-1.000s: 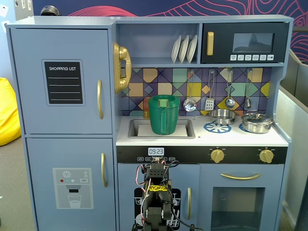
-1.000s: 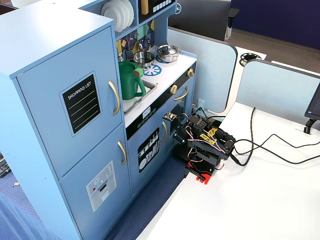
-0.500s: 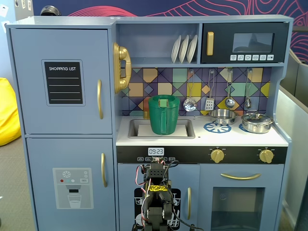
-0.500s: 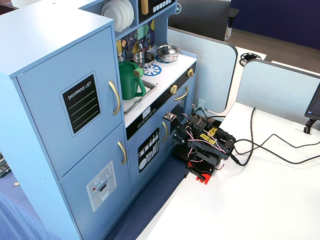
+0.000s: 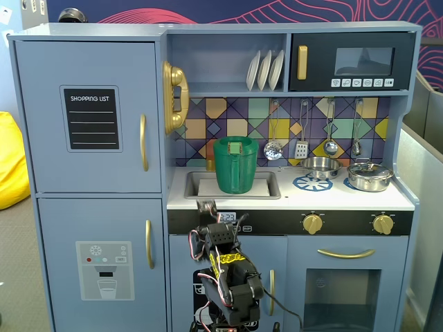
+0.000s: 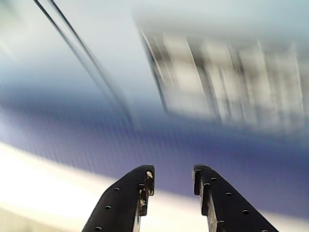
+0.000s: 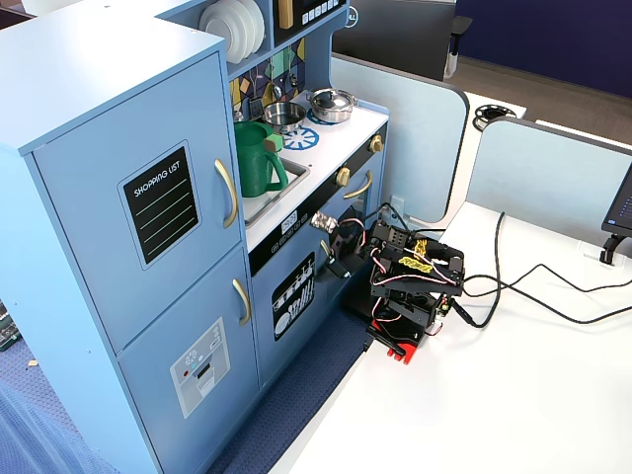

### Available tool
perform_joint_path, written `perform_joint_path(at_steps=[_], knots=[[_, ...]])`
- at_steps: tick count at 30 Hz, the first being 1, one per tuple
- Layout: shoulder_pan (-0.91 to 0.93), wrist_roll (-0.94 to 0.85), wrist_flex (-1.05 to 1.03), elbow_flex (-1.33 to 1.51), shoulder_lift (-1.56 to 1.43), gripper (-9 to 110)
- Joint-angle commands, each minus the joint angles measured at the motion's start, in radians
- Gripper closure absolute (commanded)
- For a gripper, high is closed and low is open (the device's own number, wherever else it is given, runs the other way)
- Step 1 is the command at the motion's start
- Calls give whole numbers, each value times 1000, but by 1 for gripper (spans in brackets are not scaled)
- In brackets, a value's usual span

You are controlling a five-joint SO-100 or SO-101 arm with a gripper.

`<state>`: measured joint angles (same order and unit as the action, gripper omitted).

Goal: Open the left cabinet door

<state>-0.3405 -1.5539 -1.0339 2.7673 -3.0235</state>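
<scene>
The left cabinet door point(image 5: 90, 117) is pale blue with a black "SHOPPING LIST" panel and a vertical gold handle point(image 5: 143, 142). It is shut in both fixed views, and it also shows at the upper left point(image 7: 148, 207) with its handle point(image 7: 227, 193). My gripper point(image 5: 205, 205) points down below the black control strip, right of and below that handle. It also shows low against the kitchen front point(image 7: 324, 225). In the blurred wrist view my gripper point(image 6: 172, 176) is open, with nothing between the black fingers point(image 6: 140, 193).
A green pitcher point(image 5: 235, 164) stands in the sink. Below the left door is a blue door with a dispenser graphic point(image 5: 104, 270). A small blue door with a narrow gold handle point(image 5: 271, 290) is behind the arm. Cables point(image 7: 533, 286) run across the white table.
</scene>
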Motion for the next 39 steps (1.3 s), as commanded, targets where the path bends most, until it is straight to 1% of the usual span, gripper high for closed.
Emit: perform_joint_path(at_steps=[1,4,8,11,15,19,28,39], knots=[[-114,-38,98,-213,40,101],[-179,-43,164,-334,95,101],[-242,-92,367,-437,187,101],[-290,-169,474,-499,256,101],[-339,-153,588,-574,337,101],[-368,-156,732,-612,410,98],[-377,-156,821,-726,537,94],[-322,-140,874,-848,686,93]])
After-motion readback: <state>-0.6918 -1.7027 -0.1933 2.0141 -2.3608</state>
